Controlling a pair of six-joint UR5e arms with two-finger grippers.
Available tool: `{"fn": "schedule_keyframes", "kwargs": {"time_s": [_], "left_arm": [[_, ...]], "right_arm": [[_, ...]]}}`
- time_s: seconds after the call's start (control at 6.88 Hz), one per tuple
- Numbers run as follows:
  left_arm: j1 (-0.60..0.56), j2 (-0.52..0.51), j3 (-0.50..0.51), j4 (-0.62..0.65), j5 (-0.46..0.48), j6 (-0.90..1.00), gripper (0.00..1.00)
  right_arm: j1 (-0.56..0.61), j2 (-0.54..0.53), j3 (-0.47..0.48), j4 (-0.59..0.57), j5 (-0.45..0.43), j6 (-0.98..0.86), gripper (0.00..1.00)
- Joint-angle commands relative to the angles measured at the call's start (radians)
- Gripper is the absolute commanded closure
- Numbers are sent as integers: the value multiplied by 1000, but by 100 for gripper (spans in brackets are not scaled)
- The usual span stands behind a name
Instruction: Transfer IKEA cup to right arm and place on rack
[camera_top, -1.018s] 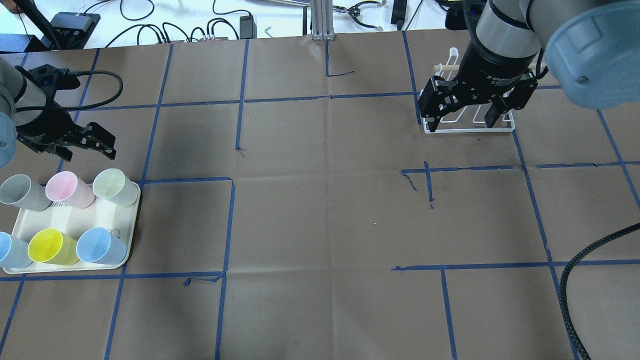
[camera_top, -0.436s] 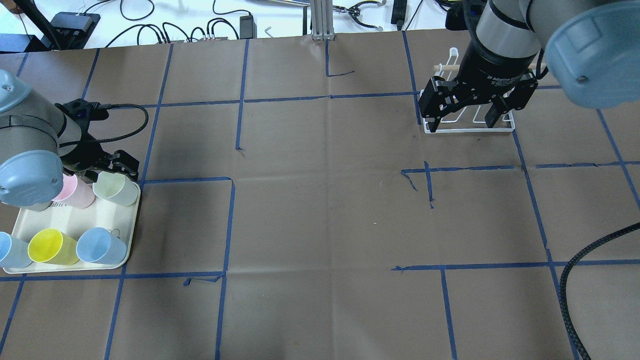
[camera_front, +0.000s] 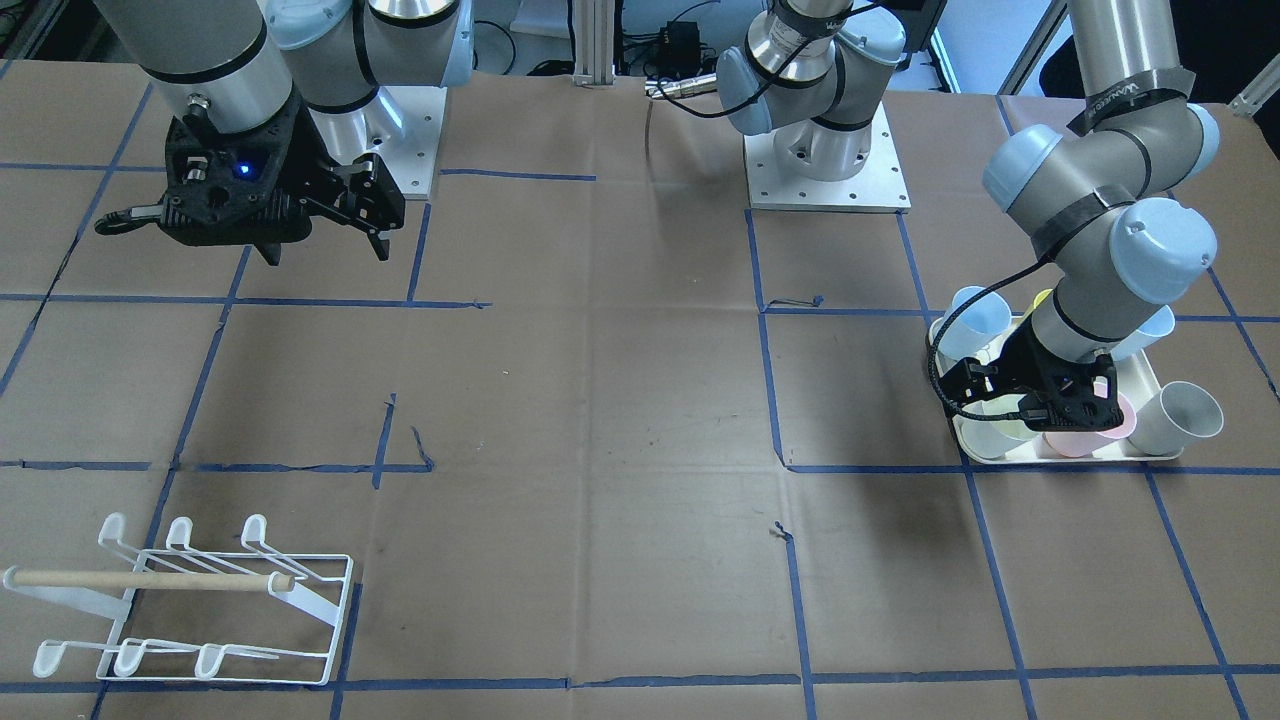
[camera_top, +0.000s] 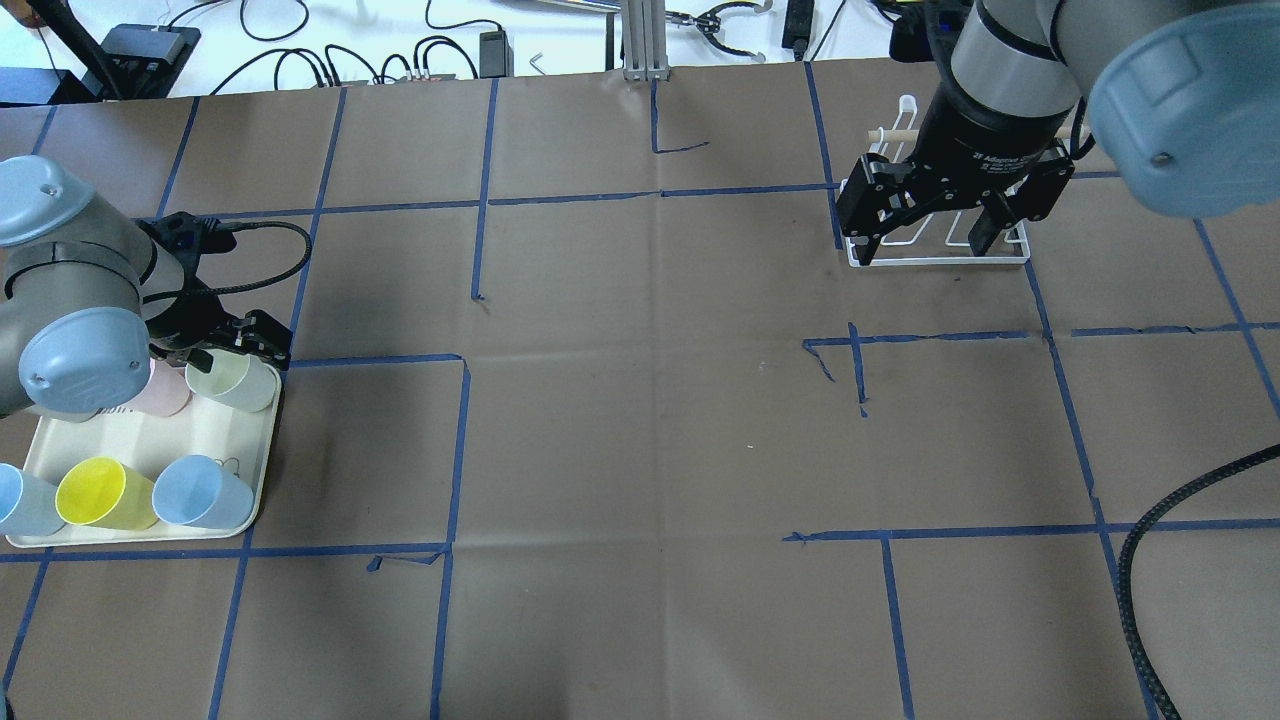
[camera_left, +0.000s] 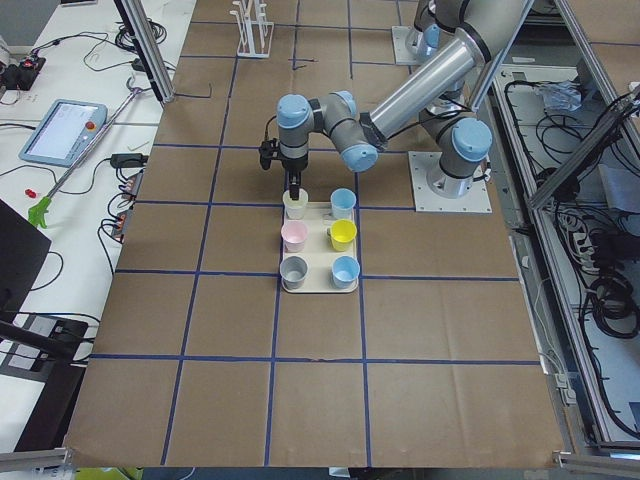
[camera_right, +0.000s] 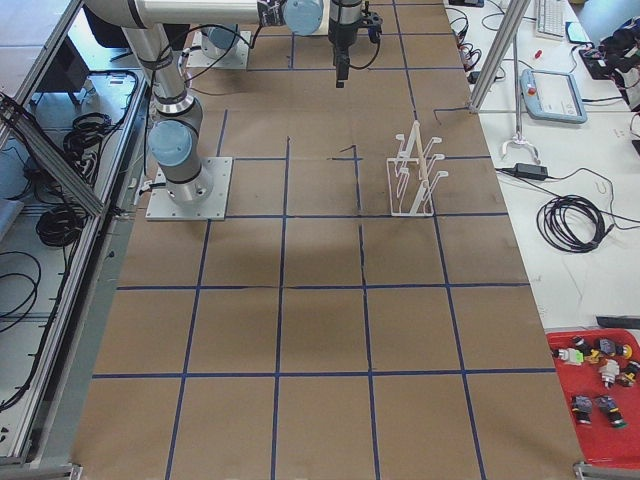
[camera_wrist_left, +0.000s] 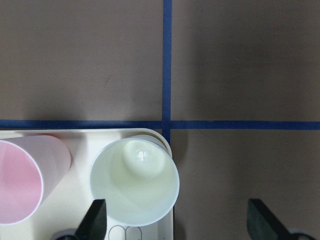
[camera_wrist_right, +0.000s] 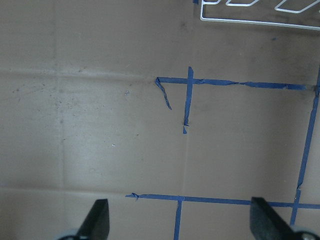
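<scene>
Several IKEA cups stand upright on a cream tray (camera_top: 215, 432). My left gripper (camera_top: 222, 345) hangs open just above the pale green cup (camera_top: 232, 380) at the tray's far right corner. In the left wrist view this cup (camera_wrist_left: 135, 187) sits beside the left fingertip (camera_wrist_left: 97, 220), inside the wide gap, untouched. A pink cup (camera_wrist_left: 22, 185) stands next to it. My right gripper (camera_top: 930, 215) hovers open and empty in front of the white wire rack (camera_top: 935, 262), which in the front view (camera_front: 200, 600) carries nothing on its pegs.
Yellow (camera_top: 100, 492) and blue (camera_top: 200, 492) cups fill the tray's near row, and a grey cup (camera_front: 1185, 415) stands at the far row's left end. Blue tape lines grid the brown table (camera_top: 650, 430). Cables and tools lie past the far edge.
My left arm lowered the open gripper above the pale green cup, hiding the grey cup. The right arm stayed still.
</scene>
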Motion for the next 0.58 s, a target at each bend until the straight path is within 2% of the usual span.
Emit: {"fn": "schedule_keyframes", "kwargs": {"time_s": [0.0,0.15,0.29,0.44], "left_arm": [[0,-19,2,5,9,3,0],[1,-19,2,6,9,-2,0],[1,-19,7,6,9,-3,15],[1,-20,13,2,11,-5,63]], "right_arm": [[0,1,1,0,0,0,0],[0,3,1,1,2,0,0],[0,4,1,1,2,0,0],[0,4,1,0,3,0,0]]}}
